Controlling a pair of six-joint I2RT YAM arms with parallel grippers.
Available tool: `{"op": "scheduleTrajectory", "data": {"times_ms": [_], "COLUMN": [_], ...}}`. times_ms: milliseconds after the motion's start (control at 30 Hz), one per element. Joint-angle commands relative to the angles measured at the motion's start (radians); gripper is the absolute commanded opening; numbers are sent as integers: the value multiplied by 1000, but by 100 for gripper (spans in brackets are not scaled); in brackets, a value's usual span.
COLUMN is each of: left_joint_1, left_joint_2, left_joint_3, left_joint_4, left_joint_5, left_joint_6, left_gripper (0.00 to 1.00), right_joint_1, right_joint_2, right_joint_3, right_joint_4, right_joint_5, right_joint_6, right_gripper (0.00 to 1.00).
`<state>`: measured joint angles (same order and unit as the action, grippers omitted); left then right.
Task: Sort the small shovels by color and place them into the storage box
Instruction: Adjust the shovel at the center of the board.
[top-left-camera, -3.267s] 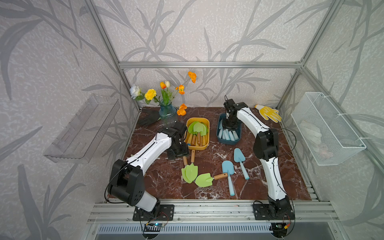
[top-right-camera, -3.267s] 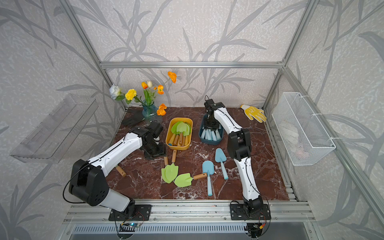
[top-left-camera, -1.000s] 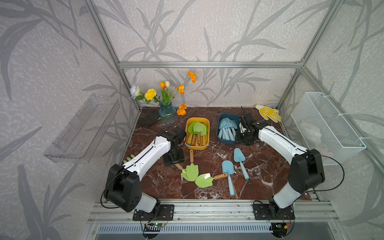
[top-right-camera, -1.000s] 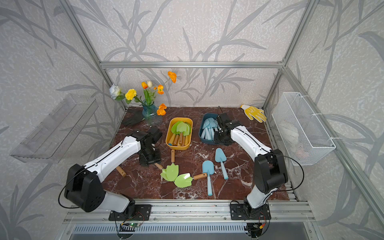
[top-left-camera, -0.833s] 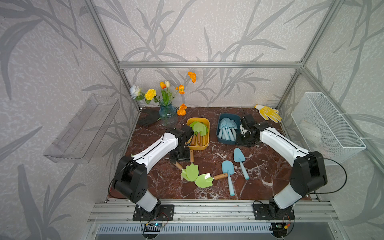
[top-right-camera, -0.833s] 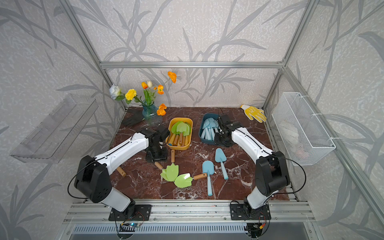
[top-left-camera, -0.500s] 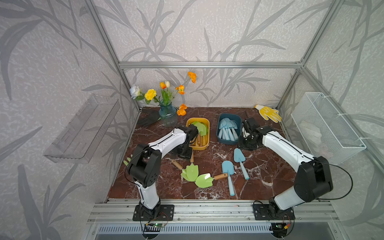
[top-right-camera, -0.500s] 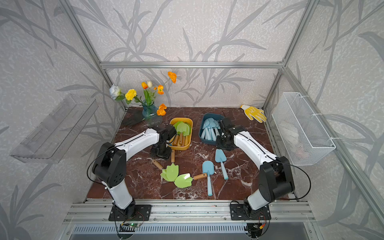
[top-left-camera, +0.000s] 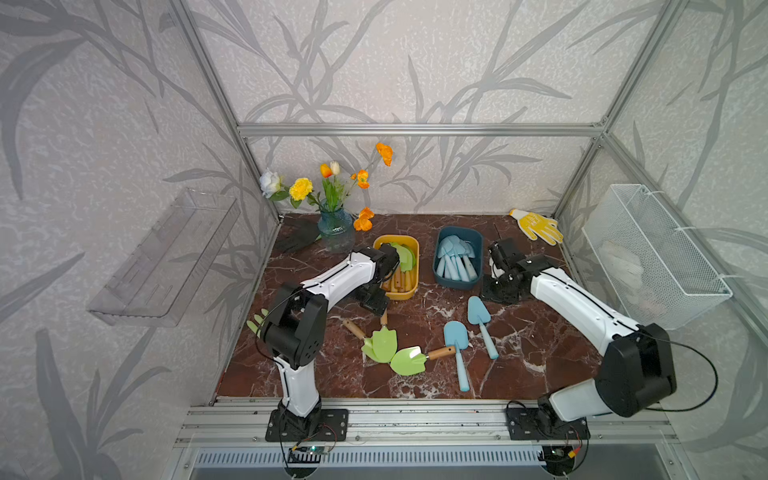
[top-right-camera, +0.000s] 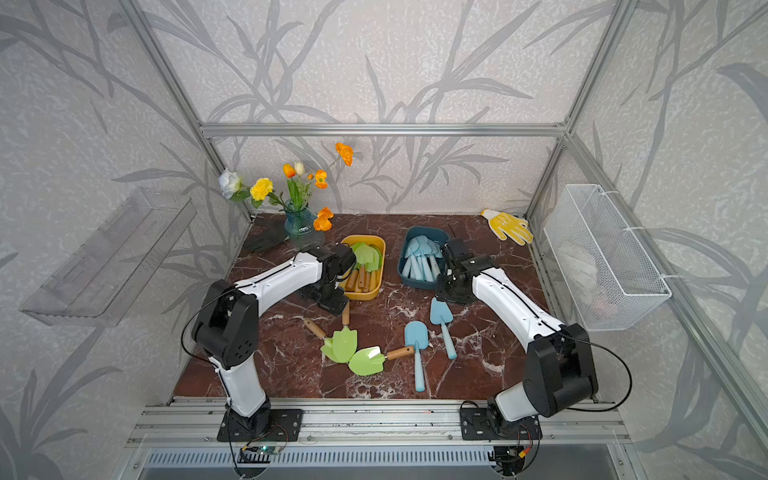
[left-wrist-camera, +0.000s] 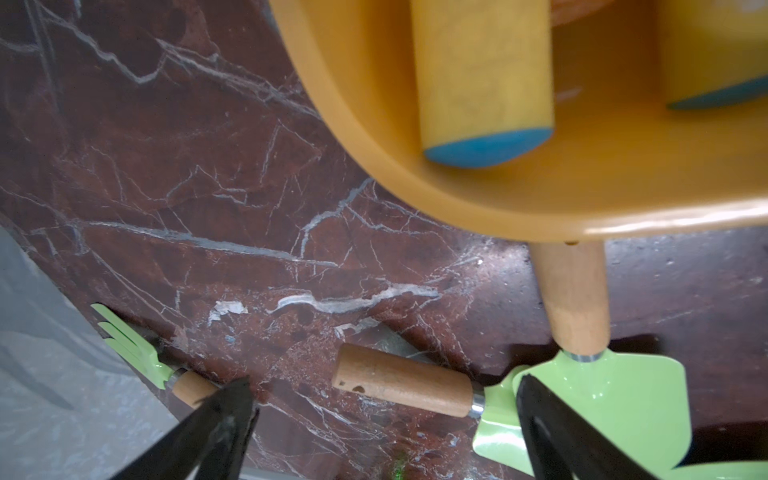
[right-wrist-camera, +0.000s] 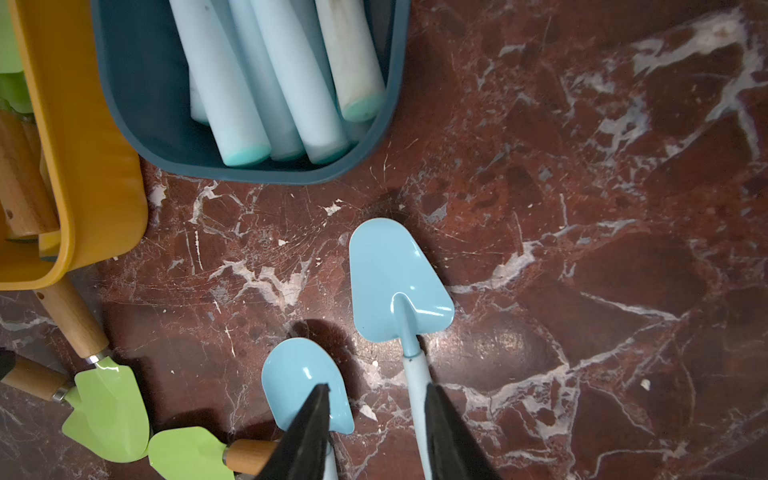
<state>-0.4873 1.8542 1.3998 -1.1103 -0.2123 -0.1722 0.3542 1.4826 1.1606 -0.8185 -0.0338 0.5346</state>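
Three lime-green shovels with wooden handles (top-left-camera: 384, 343) (top-right-camera: 368, 359) lie mid-table, and two pale blue shovels (top-left-camera: 457, 336) (right-wrist-camera: 399, 278) lie to their right. The yellow storage box (top-left-camera: 398, 296) holds green shovels; the dark blue box (top-left-camera: 457, 286) holds pale blue ones. My left gripper (top-left-camera: 374, 300) (left-wrist-camera: 382, 392) hovers at the yellow box's front edge, open wide and empty, over one wooden handle (left-wrist-camera: 403, 390). My right gripper (top-left-camera: 498, 291) (right-wrist-camera: 377, 388) sits in front of the blue box, open and holding nothing, with one blue shovel's handle beside a finger (right-wrist-camera: 440, 415).
A green three-pronged fork (top-left-camera: 257, 322) (left-wrist-camera: 133, 347) lies at the table's left edge. A flower vase (top-left-camera: 336, 232) and a dark glove (top-left-camera: 299, 239) stand at the back left, a yellow glove (top-left-camera: 536, 226) at the back right. A wire basket (top-left-camera: 648, 257) hangs on the right wall, a clear shelf (top-left-camera: 166, 257) on the left.
My left gripper is still at the yellow box's front and its jaws have spread wide. My right gripper has slid a little forward from the blue box toward the blue shovels.
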Motion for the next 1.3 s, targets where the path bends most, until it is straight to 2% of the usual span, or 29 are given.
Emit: {"op": "scheduleTrajectory", "data": {"times_ms": [0,167,433,667,800,967,1267], "left_joint_1": [15,63,107,107,104,66,-96], "left_joint_2": [32,86,92,37,-57,-170,-271], "left_joint_3": [-14,4,-59,-193,-264,-324,-340], "left_joint_4": [19,-12,-49,-67,-90,-120,-181], "left_joint_5": [-53,-82,-11,89,128,208,272], "left_joint_6": [-25,-123,-220,-265,-309,-368,-436], "left_gripper": [100,100,100,99,95,93,93], "right_joint_1": [0,0,0,0,1,0,0], "right_joint_2": [-27,-28,-50,-65,-71,-66,-41], "right_joint_3": [-8,-10,-45,-73,-98,-113,-94], "right_joint_4": [-21,-19,-8,8,20,32,37], "right_joint_5": [17,9,8,8,1,-8,-22], "right_joint_6": [9,10,15,5,1,-4,-16], "right_gripper": [40,40,40,40,40,40,40]}}
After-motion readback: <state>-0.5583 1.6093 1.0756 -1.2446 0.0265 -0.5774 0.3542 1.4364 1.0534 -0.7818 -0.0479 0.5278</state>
